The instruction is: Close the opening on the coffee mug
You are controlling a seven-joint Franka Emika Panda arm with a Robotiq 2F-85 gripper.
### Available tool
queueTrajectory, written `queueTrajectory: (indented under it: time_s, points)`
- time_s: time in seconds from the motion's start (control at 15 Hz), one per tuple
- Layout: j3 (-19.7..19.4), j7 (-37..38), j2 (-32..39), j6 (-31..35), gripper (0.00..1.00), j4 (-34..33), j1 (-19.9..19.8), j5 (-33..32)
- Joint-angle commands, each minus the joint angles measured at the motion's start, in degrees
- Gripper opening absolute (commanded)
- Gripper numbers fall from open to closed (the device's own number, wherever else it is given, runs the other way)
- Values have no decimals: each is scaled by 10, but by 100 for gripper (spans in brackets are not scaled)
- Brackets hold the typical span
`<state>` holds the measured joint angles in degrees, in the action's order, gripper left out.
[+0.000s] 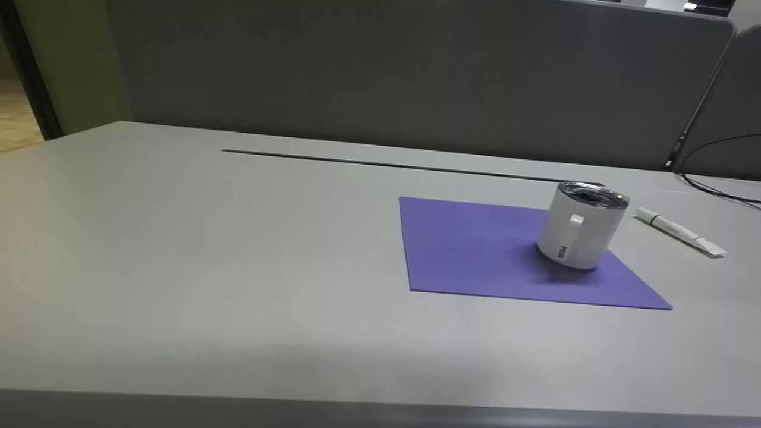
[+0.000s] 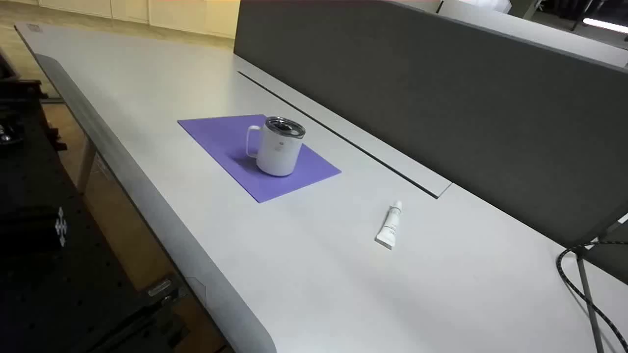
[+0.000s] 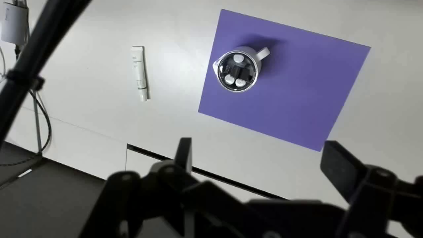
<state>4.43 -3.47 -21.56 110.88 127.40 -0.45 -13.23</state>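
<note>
The coffee mug is a squat white cylinder with a handle and a dark see-through lid ringed in silver. It stands upright on a purple mat in both exterior views (image 1: 574,238) (image 2: 277,154), and the wrist view shows it from above (image 3: 237,71). A small dark slider piece (image 3: 240,72) sits on the lid; I cannot tell clearly whether the lid's opening is uncovered. My gripper (image 3: 259,153) is open and empty, with its fingers wide apart. It is high above the table and apart from the mug. Neither exterior view shows the gripper.
The purple mat (image 1: 464,249) lies flat on the white table (image 1: 238,267). A white tube (image 2: 390,225) lies beside the mat. A dark panel (image 2: 417,98) stands along the back edge, with a black slot (image 1: 386,164) before it. A black cable (image 2: 584,289) lies near the panel.
</note>
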Motion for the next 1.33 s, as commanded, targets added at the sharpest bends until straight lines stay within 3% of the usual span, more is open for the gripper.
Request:
queueTrajectory:
  time_s: [0.0,0.67,0.73,0.87,1.27]
  points:
    - [-7,2,1,-1,100,-1,8,-3]
    - [-12,9,9,17,100,3,3,-3]
    - [-20,12,20,36,75,10,-4,-5]
    - [-30,33,40,85,66,31,-17,-14]
    - [-50,97,129,232,25,112,-49,-30]
